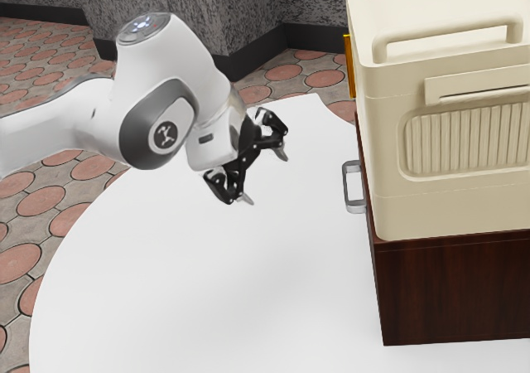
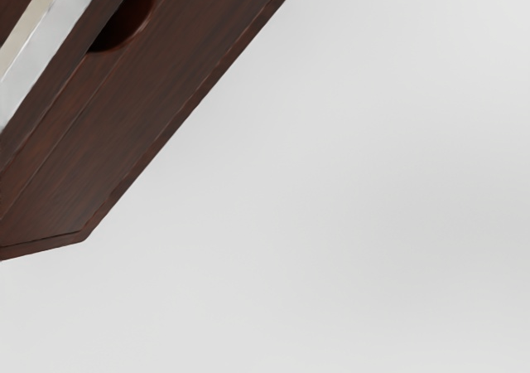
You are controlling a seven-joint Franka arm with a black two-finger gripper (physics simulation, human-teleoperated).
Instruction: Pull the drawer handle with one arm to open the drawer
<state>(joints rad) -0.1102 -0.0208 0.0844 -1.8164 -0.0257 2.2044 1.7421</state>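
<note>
The dark reddish-brown wooden cabinet [image 2: 124,124] met the white table [image 2: 356,207], which spread out past the cabinet's straight edge and blunt corner. A rounded, shadowed recess [image 2: 127,16] marked the cabinet's face, and a pale, silvery strip [image 2: 48,37] crossed the cabinet near it.

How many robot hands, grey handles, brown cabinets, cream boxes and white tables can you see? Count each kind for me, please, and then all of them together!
Hand: 1
Handle: 1
Cabinet: 1
Box: 1
Table: 1
Total: 5
</note>
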